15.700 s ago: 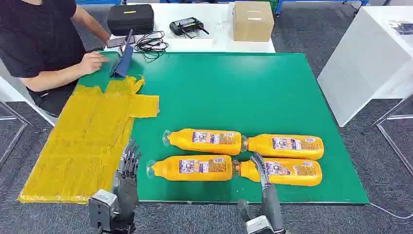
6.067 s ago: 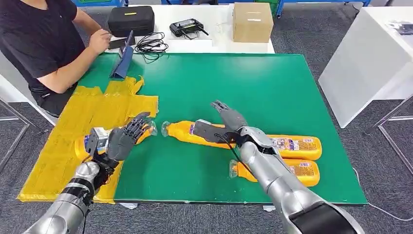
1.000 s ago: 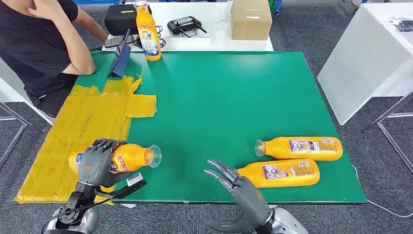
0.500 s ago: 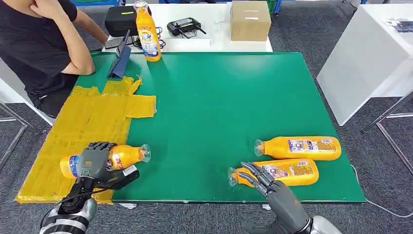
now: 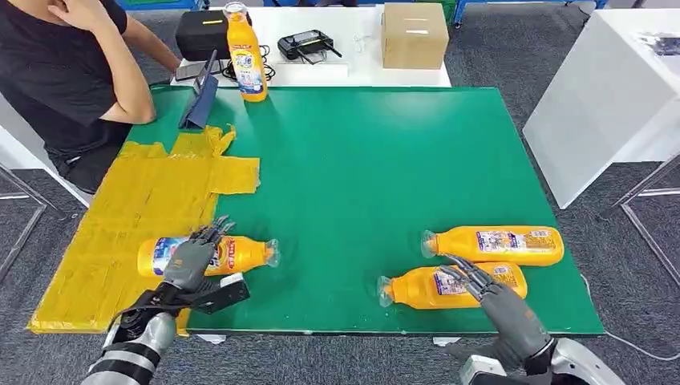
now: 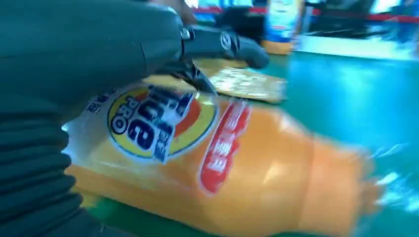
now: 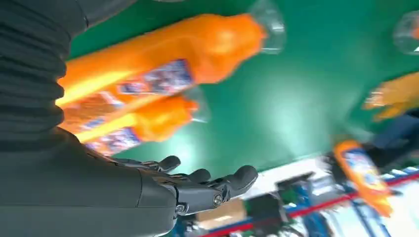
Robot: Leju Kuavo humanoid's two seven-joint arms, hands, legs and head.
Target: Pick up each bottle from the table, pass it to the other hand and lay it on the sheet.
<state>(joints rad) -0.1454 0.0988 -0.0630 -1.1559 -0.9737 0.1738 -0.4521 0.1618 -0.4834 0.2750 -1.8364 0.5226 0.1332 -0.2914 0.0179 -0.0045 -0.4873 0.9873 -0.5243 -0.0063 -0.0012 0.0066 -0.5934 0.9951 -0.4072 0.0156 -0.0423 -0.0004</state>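
The bottle (image 5: 449,287) nearest the right hand (image 5: 489,290) is lying on its side on the green counter (image 5: 361,176), its long axis running across the robot's front, cap end pointing toward the left side. The right hand is hovering with fingers spread over the body end of this bottle, empty, palm turned down; no contact can be made out. A second bottle (image 5: 493,245) is lying parallel just beyond it, close alongside, so little room is being left on the far side for fingers. The near counter edge is running just beside the hand. Open green is lying toward the sheet (image 5: 136,216), which is judged to give free passage for the handover.

On the left, a third bottle (image 5: 204,254) is resting across the sheet's edge, cap over the green. The left hand (image 5: 192,261) is lying over its middle with fingers loosened and spread; it is not gripping. A fourth bottle (image 5: 244,52) is standing upright at the far end.
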